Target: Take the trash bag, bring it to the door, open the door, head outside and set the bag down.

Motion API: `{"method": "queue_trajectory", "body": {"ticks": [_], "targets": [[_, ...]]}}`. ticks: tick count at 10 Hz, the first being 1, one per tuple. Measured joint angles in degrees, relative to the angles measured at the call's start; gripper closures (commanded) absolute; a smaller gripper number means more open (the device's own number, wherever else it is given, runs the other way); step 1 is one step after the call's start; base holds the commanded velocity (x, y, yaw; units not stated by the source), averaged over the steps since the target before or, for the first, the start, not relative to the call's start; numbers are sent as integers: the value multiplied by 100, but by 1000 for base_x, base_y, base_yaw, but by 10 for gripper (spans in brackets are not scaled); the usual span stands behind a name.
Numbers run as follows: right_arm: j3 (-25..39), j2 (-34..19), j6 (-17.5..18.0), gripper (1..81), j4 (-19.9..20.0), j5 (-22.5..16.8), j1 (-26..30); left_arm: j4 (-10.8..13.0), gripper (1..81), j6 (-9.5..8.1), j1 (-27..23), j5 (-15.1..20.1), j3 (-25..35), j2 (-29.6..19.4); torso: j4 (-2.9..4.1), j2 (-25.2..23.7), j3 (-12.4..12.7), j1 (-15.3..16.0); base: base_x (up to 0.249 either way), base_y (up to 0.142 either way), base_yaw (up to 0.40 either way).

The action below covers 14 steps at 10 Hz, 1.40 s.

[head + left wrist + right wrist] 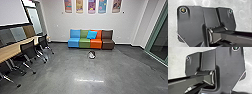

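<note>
We take the small bundle [91,54] on the floor [62,70] for the bag: likely light, soft, best gripped high. Whether either tool is apart or together, we cannot tell.

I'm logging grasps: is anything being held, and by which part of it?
Whether anything is held cannot be told; the dark and white bundle sits unheld on the floor before the coloured seats.

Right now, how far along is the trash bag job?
Nothing looks done: the small bundle, probably the bag, sits on the floor before the coloured seats. In hand, at most, is the approach, with the bundle ahead. Left: everything from lifting it to setting it down outside.
</note>
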Motion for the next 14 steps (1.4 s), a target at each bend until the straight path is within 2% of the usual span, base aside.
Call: {"method": "queue_trajectory", "body": {"ticks": [11, 14], "targets": [[-6, 50, 2, 10, 0, -6, -2, 1, 10, 0, 0, -6, -2, 23, 0, 0, 0, 0, 143, 0, 0], [-5, 116, 4, 10, 0, 0, -2, 4, 10, 0, 16, 0, -5, 11, 0, 0, 0, 0, 153, -71, 0]]}}
